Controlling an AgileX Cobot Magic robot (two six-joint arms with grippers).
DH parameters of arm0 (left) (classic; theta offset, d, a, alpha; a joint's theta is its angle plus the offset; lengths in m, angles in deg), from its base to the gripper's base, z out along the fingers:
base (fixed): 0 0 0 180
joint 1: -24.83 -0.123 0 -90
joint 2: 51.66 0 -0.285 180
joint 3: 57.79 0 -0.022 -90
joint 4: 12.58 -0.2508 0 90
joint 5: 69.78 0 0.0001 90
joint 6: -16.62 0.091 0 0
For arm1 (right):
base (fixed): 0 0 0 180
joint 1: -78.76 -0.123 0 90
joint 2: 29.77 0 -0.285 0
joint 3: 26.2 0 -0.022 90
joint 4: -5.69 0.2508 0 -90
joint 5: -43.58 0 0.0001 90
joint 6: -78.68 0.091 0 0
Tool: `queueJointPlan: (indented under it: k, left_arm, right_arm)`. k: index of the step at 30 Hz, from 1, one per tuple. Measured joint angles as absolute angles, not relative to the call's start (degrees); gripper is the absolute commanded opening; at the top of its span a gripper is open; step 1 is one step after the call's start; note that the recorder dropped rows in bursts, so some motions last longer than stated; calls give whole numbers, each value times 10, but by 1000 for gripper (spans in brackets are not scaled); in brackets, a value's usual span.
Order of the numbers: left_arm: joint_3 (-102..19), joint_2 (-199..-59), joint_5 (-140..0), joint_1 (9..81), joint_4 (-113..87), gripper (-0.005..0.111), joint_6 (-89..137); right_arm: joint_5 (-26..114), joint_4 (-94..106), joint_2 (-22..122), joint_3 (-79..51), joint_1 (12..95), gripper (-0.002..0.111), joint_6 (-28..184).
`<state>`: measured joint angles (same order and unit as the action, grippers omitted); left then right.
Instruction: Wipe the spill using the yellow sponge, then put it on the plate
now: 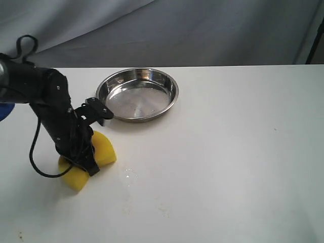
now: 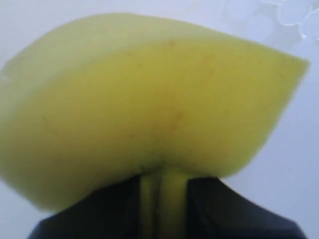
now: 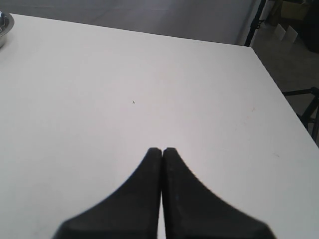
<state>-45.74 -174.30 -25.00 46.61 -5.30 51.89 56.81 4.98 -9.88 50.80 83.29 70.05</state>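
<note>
The yellow sponge is pinched in the middle by my left gripper and bulges out on both sides against the white table at the left. It fills the left wrist view, where the sponge is squeezed between the black fingers of the left gripper. Just right of the sponge lies a faint glistening wet patch, the spill, also seen as clear droplets; no orange colour shows. The steel plate stands empty behind. My right gripper is shut over bare table, holding nothing.
A blue object peeks in at the left edge behind the arm. Faint specks mark the table near the front. The plate's rim shows at the corner of the right wrist view, and the table's edge runs alongside.
</note>
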Motion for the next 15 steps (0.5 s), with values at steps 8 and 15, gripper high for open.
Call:
queueJointPlan:
  k: [8, 15]
  left_arm:
    - [-462, -1748, -251, 603, -67, 0, 517]
    - [-462, -1748, -231, 705, -65, 0, 517]
  right_arm:
    - [568, 50, -99, 508, 833, 0, 700]
    - [568, 50, -99, 508, 833, 0, 700]
